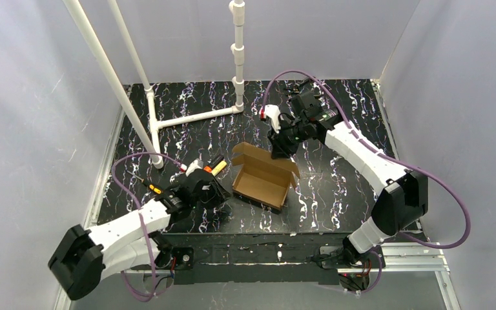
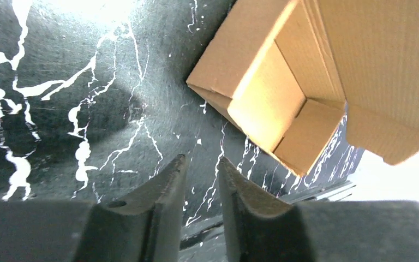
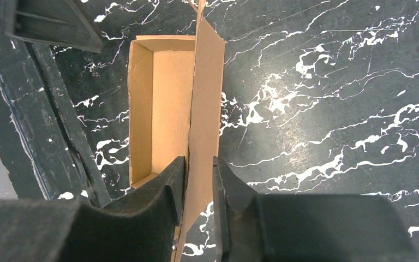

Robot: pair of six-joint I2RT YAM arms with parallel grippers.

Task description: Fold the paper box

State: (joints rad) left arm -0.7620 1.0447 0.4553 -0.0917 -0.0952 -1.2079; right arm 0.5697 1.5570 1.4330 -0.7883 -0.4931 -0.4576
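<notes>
The paper box [image 1: 265, 177] is plain brown cardboard, standing open-topped mid-table with its lid flap [image 1: 268, 157] raised at the back. My right gripper [image 1: 278, 154] hangs over that flap. In the right wrist view the flap [image 3: 207, 98] runs edge-on between the jaws of the gripper [image 3: 199, 159]; one finger lies against it, the other stands a little off, so the gripper is open. My left gripper [image 1: 223, 194] sits low beside the box's left end. In its wrist view the gripper [image 2: 202, 159] is narrowly open on nothing, with the box [image 2: 283, 103] ahead and to the right.
A white pipe frame [image 1: 194, 117] lies on the back left of the black marbled table [image 1: 336, 187], with an upright pipe [image 1: 237, 51] and slanted poles [image 1: 113, 77]. An orange-tipped marker [image 1: 218, 168] lies by the left wrist. White walls close in both sides.
</notes>
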